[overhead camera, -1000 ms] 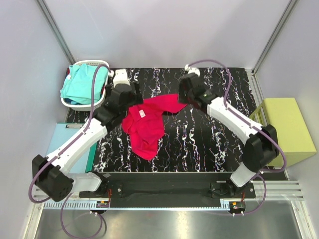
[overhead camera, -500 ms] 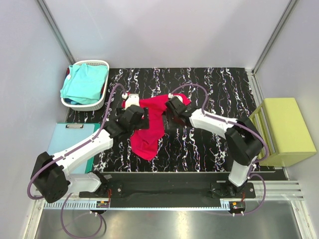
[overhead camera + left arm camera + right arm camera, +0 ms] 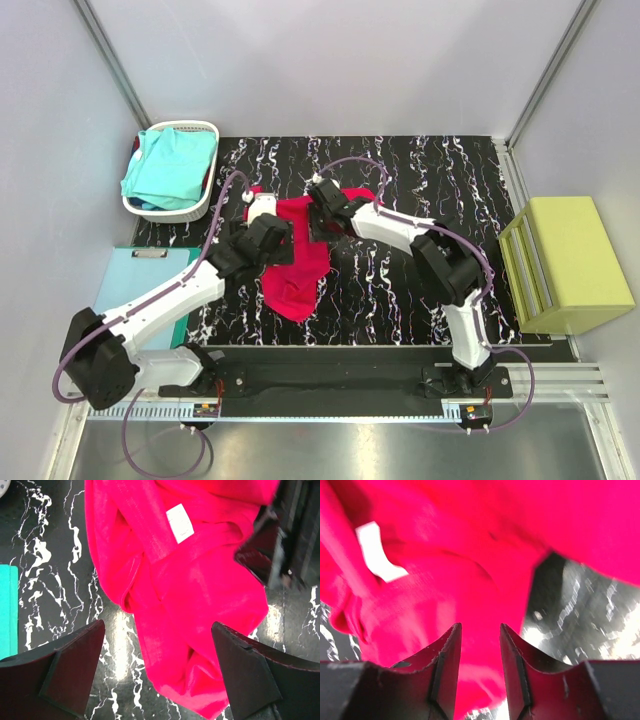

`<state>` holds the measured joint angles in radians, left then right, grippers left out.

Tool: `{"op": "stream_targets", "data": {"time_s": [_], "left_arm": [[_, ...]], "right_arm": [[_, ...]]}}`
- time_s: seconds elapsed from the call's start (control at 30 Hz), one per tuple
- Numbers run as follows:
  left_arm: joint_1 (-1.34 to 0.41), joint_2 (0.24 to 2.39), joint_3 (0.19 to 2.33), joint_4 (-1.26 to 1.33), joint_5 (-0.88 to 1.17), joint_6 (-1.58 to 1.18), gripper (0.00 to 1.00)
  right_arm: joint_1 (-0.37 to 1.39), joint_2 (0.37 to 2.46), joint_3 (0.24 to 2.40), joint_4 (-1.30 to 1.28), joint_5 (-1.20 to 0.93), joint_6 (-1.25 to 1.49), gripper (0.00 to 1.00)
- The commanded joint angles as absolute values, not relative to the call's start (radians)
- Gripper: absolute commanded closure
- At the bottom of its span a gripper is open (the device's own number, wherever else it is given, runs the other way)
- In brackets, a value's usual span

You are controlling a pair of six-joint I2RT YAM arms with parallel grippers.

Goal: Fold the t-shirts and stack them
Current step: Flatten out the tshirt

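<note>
A crimson-red t-shirt (image 3: pixel 300 268) lies crumpled in the middle of the black marbled table (image 3: pixel 400 290). Its white label (image 3: pixel 179 524) faces up. My left gripper (image 3: pixel 280 245) hovers over the shirt's left side; its jaws (image 3: pixel 158 625) stand wide open, with red cloth lying below and between them. My right gripper (image 3: pixel 316 226) is low over the shirt's upper middle. Its fingers (image 3: pixel 445 665) stand partly apart with a gap, and red cloth (image 3: pixel 470 580) fills the view just beyond them. A turquoise t-shirt (image 3: pixel 168 165) lies bunched in the white basket (image 3: pixel 205 128) at the back left.
A yellow-green block (image 3: pixel 565 262) stands off the table's right edge. A flat light-blue mat (image 3: pixel 125 282) with a clip lies at the left, beside the table. The enclosure's grey walls close in the back and both sides.
Both arms have swung in over the red shirt: the left gripper came down from beside the basket, and the right gripper moved left from the shirt's right sleeve. The shirt has barely shifted.
</note>
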<state>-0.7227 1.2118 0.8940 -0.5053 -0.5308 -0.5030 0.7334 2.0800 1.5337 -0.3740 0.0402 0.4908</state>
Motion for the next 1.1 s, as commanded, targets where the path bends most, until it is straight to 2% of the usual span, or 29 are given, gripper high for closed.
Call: {"op": "stream_targets", "data": {"time_s": [0.0, 0.47, 0.67, 0.8, 1.07], "left_arm": [[-0.724, 1.155, 0.888, -0.523, -0.554, -0.517, 0.07], [-0.724, 1.16, 0.853, -0.528, -0.541, -0.545, 0.07], [-0.724, 1.175, 0.859, -0.522, -0.535, -0.551, 0.07], [-0.726, 1.193, 0.87, -0.522, -0.528, -0.554, 0.07], [-0.729, 1.204, 0.873, -0.522, -0.531, -0.551, 0.06]], "right_arm": [[0.739, 2.134, 1.629, -0.348, 0.023, 0.483, 0.56], [0.735, 2.157, 1.654, -0.359, 0.112, 0.449, 0.59], [0.733, 2.108, 1.628, -0.353, 0.153, 0.431, 0.53], [0.716, 2.137, 1.646, -0.371, 0.164, 0.42, 0.52], [0.7, 2.167, 1.666, -0.373, 0.179, 0.413, 0.64]]}}
